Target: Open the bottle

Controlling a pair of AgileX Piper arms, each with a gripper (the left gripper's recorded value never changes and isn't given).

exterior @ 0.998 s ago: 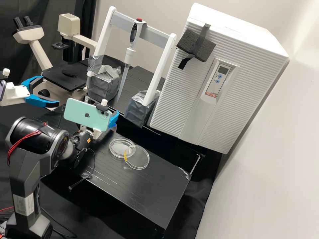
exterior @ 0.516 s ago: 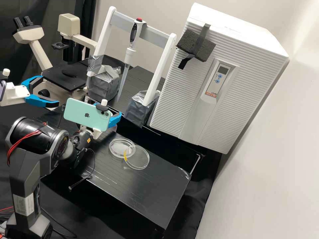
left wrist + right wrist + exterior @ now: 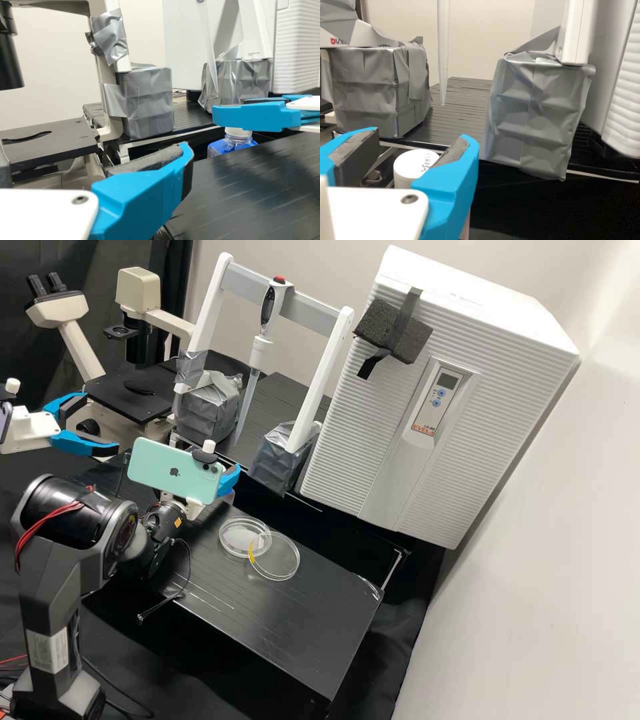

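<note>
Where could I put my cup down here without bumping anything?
The black bench is bare between the two petri dishes and its front edge. The back is crowded: the right hand straddles the white cap of the bottle, hemmed by taped blocks and the white cabinet.

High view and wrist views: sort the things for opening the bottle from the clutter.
Job: blue bottle, its white cap, right end effector astride the cap, left end effector.
Lying about: two petri dishes, pipette on its stand, microscope, white cabinet.
</note>
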